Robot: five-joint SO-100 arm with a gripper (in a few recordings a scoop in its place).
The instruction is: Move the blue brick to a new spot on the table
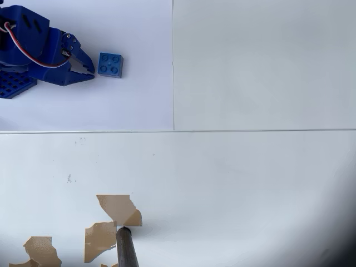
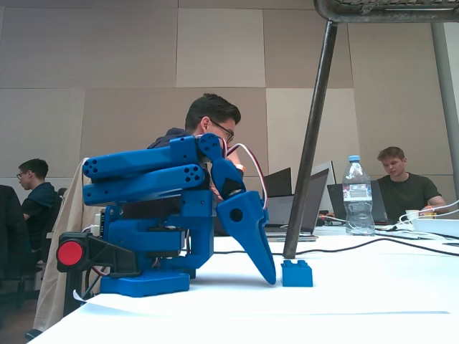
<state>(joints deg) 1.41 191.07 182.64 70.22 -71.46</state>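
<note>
Overhead view: gripper (image 1: 89, 68) at far left of table (image 1: 250, 178), fingers narrowly parted, holding nothing, tips pointing right. Blue brick (image 1: 110, 64) just right of tips, flat on white paper, apart from them. Fixed view: gripper (image 2: 269, 276) tip-down on table (image 2: 373, 294), brick (image 2: 297, 273) just beside it.

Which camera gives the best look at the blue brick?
The overhead view: the blue brick shows its whole top with four studs, just right of the gripper. The fixed view shows only its side, low on the table.
</note>
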